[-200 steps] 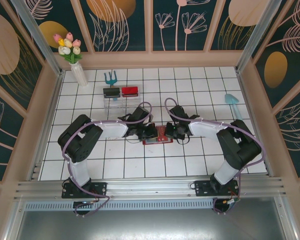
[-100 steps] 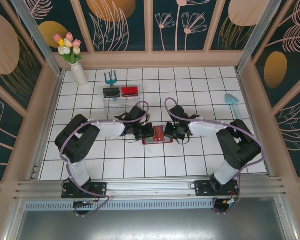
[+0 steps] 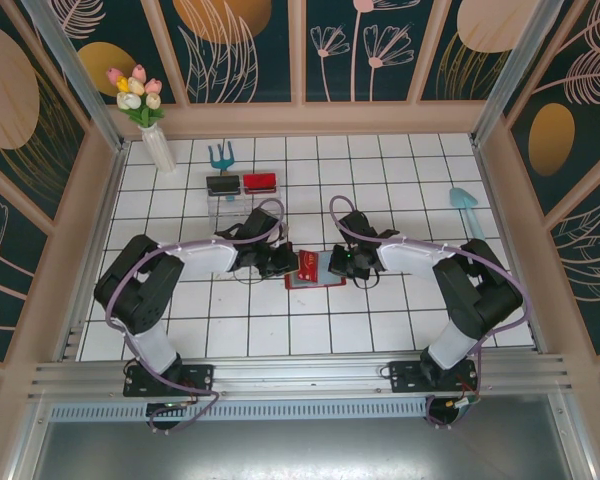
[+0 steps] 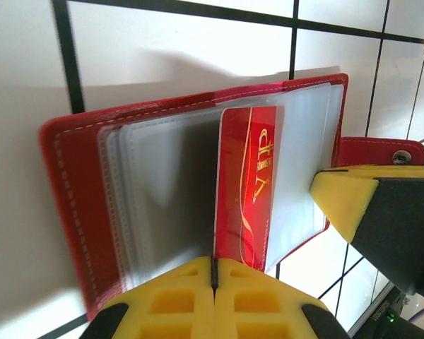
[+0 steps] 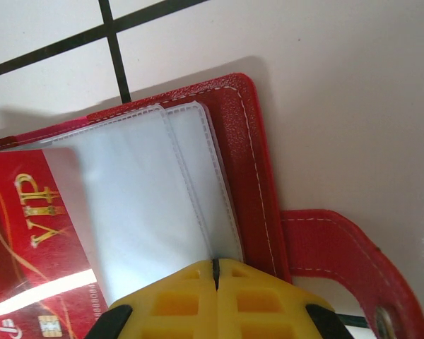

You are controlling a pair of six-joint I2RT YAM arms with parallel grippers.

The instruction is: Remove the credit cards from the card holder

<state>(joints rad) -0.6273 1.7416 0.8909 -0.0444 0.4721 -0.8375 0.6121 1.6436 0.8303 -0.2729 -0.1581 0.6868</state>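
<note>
Over the card holder, lying open on the white tiles, both arms meet; the left gripper is clenched on the left long edge of a red card lettered VIP, which is fully out of the clear sleeves; the right gripper is closed at the holder's edge beside the tab, pressing or pinching the sleeves, I cannot tell which. To go well, the pull had to run straight along the pocket while the right side pinned the holder; a skewed tug could have dragged the whole booklet. The other sleeves in sight look empty; whether more cards sit beneath is hidden.
</note>
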